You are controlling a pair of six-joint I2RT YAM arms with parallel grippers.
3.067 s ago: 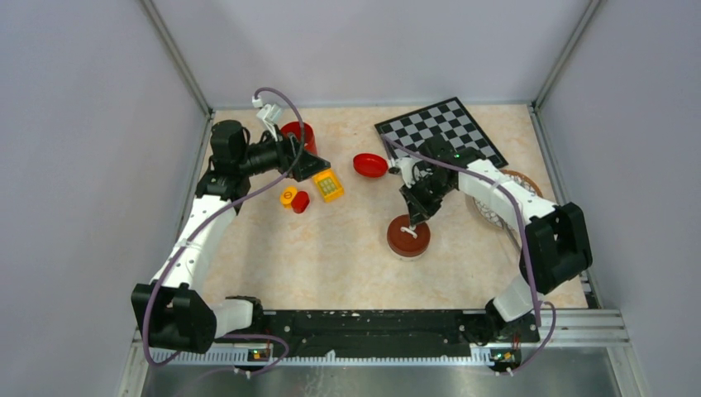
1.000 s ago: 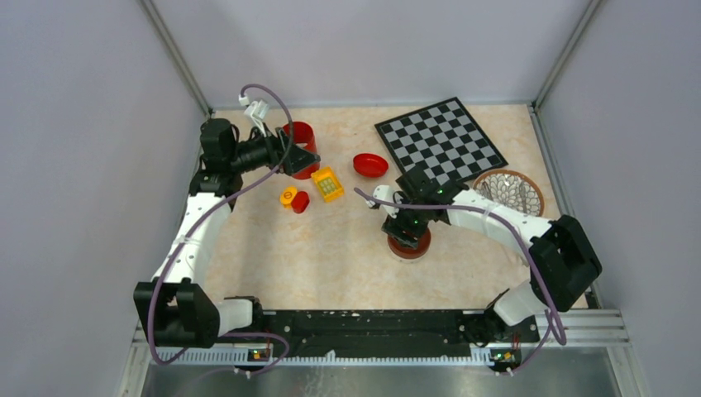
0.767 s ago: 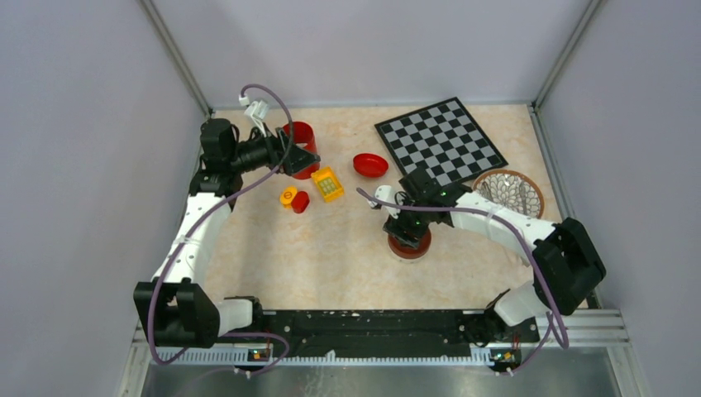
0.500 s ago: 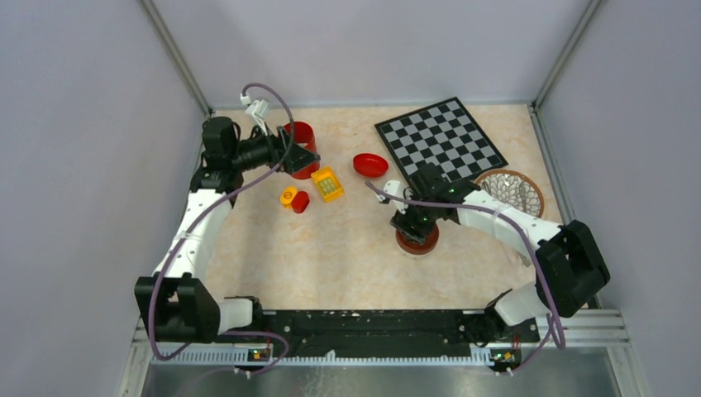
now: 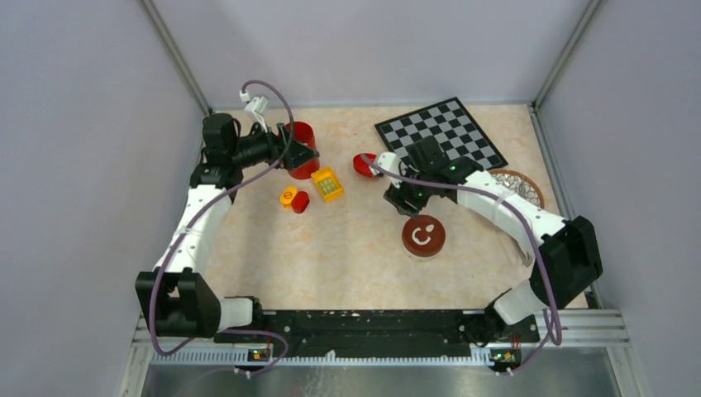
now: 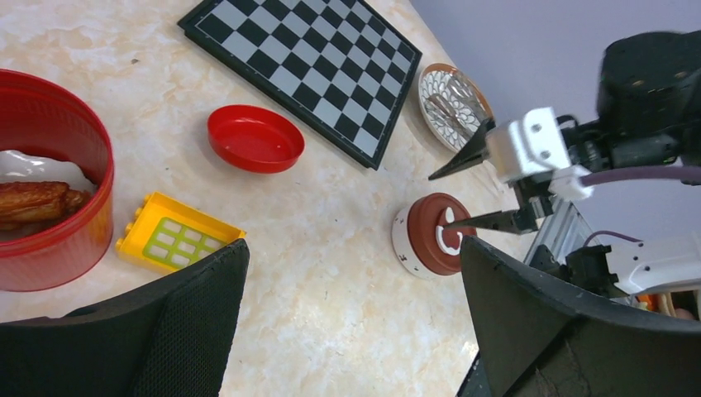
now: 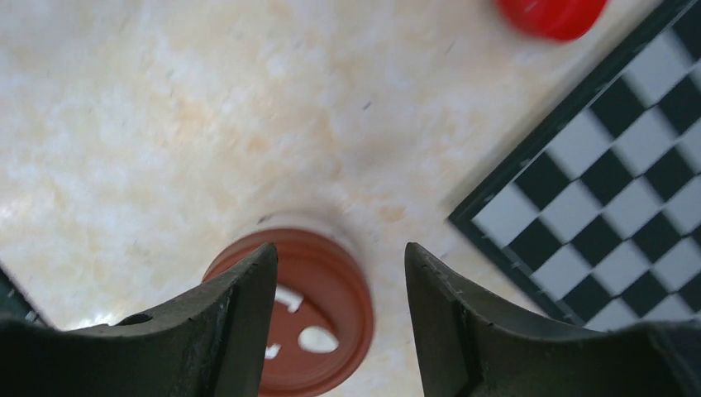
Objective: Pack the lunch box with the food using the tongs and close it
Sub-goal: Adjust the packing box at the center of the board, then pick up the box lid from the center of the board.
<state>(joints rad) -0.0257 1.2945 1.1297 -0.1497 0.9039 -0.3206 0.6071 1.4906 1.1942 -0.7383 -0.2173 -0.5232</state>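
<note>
Left gripper (image 6: 354, 248) is held wide open and empty near the red cup (image 6: 58, 240), where the food (image 6: 33, 203) is seen unpacked (tongs at the patterned plate on the right). Right gripper (image 5: 398, 195), jaws half parted on nothing, has been lifted off the lunch box (image 5: 423, 236) toward the chessboard (image 5: 438, 132). That lidded box is left free just on its near side, so with food outside, packing is judged unfinished.
</note>
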